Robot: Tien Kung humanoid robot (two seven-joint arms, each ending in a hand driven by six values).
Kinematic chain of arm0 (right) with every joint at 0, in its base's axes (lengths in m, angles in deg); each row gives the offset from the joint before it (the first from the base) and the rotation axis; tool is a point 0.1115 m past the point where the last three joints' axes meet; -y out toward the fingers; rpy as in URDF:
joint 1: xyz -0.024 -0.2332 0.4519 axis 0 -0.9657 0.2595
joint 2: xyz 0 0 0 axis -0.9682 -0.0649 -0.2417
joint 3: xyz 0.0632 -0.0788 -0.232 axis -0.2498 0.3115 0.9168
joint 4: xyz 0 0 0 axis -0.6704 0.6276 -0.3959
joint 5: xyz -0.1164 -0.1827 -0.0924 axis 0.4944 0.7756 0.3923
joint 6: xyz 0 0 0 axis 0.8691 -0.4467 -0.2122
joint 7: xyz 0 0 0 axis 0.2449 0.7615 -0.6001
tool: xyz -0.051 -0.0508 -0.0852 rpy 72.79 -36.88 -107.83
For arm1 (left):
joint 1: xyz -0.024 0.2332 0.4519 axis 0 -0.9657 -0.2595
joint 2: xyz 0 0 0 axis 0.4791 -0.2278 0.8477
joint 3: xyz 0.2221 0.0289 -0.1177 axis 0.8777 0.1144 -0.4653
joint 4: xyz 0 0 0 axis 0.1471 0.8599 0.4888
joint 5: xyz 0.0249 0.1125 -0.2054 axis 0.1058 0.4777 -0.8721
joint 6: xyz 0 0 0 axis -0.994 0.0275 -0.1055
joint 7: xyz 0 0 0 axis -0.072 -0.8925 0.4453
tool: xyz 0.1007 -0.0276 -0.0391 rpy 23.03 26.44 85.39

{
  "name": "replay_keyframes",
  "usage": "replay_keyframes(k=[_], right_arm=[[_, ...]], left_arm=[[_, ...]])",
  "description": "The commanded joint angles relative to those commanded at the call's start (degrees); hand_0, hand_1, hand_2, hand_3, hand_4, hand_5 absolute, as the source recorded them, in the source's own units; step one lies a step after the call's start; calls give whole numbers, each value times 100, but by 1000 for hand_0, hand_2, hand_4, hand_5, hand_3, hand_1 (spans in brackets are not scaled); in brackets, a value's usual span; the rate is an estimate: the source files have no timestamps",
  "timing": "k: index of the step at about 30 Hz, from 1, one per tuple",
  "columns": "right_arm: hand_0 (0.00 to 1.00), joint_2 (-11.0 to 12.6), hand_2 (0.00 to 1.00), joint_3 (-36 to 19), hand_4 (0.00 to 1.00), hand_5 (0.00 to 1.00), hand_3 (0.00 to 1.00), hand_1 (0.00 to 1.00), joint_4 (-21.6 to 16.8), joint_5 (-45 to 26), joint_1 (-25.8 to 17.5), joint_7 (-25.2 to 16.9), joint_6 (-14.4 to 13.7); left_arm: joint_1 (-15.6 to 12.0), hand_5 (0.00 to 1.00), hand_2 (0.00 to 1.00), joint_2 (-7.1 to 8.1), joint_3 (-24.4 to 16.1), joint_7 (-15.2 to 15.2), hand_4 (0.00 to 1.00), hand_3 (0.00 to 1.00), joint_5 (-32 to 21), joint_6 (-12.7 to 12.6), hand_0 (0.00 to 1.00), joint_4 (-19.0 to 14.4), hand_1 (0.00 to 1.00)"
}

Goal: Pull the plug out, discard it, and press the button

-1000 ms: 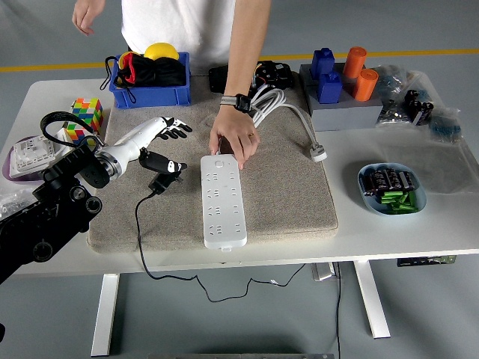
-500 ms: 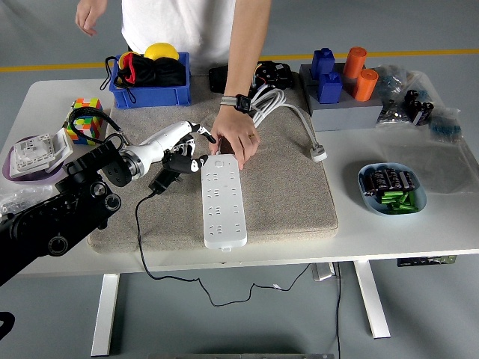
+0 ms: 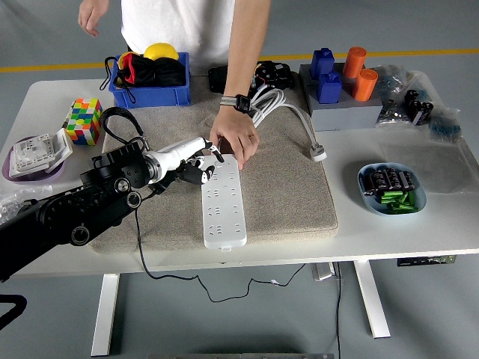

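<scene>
Where the counter (image 3: 419, 232) ends above the lower edge of the view, we note a black cable (image 3: 179, 278) hanging below its near rim and running up onto a grey mat (image 3: 292, 194). A white power strip (image 3: 224, 203) lies lengthwise on that mat, several rows of sockets showing on its face, its near end close to the mat's front border. The black left arm (image 3: 67, 217) enters from the lower left and crosses the mat's left side. Its left hand (image 3: 196, 161) sits at the strip's far left corner, fingers curled, with one white finger (image 3: 213, 149) extended toward the strip's far end. A dark plug (image 3: 188, 175) lies under that hand, just beside the strip's left edge; we cannot tell whether the hand grips it or whether it is seated in a socket. A person's hand (image 3: 236, 140) rests fingers-down on the strip's far end, nearly touching the robot's finger. To the right, well apart, a blue bowl (image 3: 368, 176) holds dark and green pieces. A white cord (image 3: 288, 112) trails across the mat's far right. To the left stand a colour cube (image 3: 85, 120) and a purple tray (image 3: 10, 168). Along the far edge we record a blue bin (image 3: 120, 96) and a grey block (image 3: 344, 112) bearing blue and orange cylinders.
</scene>
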Motion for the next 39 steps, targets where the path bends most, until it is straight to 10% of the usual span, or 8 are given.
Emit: replay_keyframes(k=[39], right_arm=[[757, 43, 656, 21, 668, 506, 621, 668, 2, -9, 15, -2, 1]], left_arm=[[502, 2, 83, -306, 644, -128, 420, 676, -281, 91, 46, 822, 2]])
